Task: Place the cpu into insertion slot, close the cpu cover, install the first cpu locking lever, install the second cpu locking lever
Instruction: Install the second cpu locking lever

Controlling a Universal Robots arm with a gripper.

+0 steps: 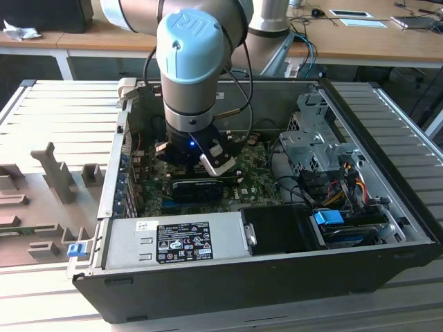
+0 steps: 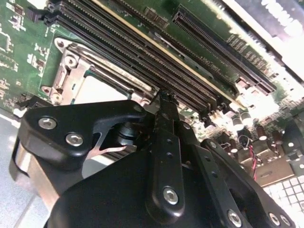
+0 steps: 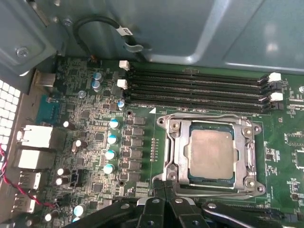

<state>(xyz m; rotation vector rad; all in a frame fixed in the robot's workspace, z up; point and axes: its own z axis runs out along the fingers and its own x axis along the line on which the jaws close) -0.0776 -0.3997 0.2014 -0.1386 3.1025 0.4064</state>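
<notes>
The gripper (image 3: pixel 164 190) is seen in the first wrist view with its fingertips drawn together and nothing held between them, set at the near edge of the insertion slot (image 3: pixel 172 142). The cpu (image 3: pixel 211 153) is already seated flat in that slot, framed by the cpu cover (image 3: pixel 247 154) lying down around it, on the green motherboard (image 3: pixel 80 118) just below the long memory slots (image 3: pixel 194 90). The cover is judged thin, stiff and springy; the chip light and fragile, best taken by its edges.
</notes>
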